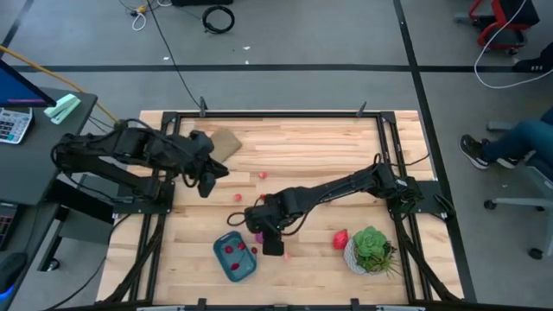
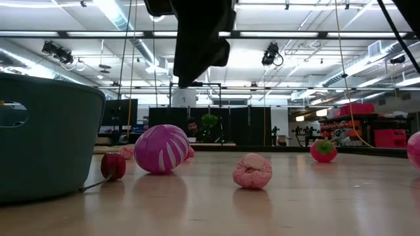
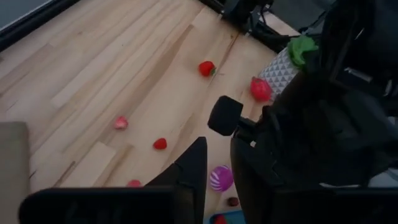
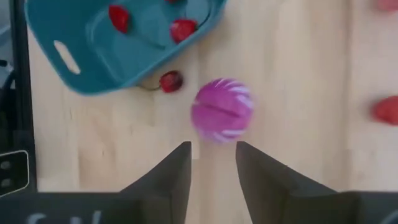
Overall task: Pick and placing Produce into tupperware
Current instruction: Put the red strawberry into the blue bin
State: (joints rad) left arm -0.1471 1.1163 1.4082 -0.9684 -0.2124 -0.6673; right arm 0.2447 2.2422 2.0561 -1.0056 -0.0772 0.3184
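Observation:
The teal tupperware point(image 1: 235, 257) sits flat near the table's near edge and holds red pieces point(image 4: 180, 28). A magenta-purple ball point(image 4: 222, 110) and a dark red cherry point(image 4: 171, 81) rest on the wood just outside it. A pale pink piece point(image 2: 252, 171) lies a little farther off. My right gripper point(image 4: 211, 162) is open and hangs above the table beside the magenta ball point(image 1: 257, 236), touching nothing. My left gripper point(image 1: 208, 183) is open and moves over the table's left part, near a tan piece point(image 1: 223, 142).
More red pieces point(image 1: 262, 174) point(image 1: 236, 198) lie mid-table. A bigger red one point(image 1: 341, 238) rests beside the potted green plant point(image 1: 371, 249) near the right near corner. A black frame borders the table. A seated person's legs point(image 1: 510, 147) show beyond the right edge.

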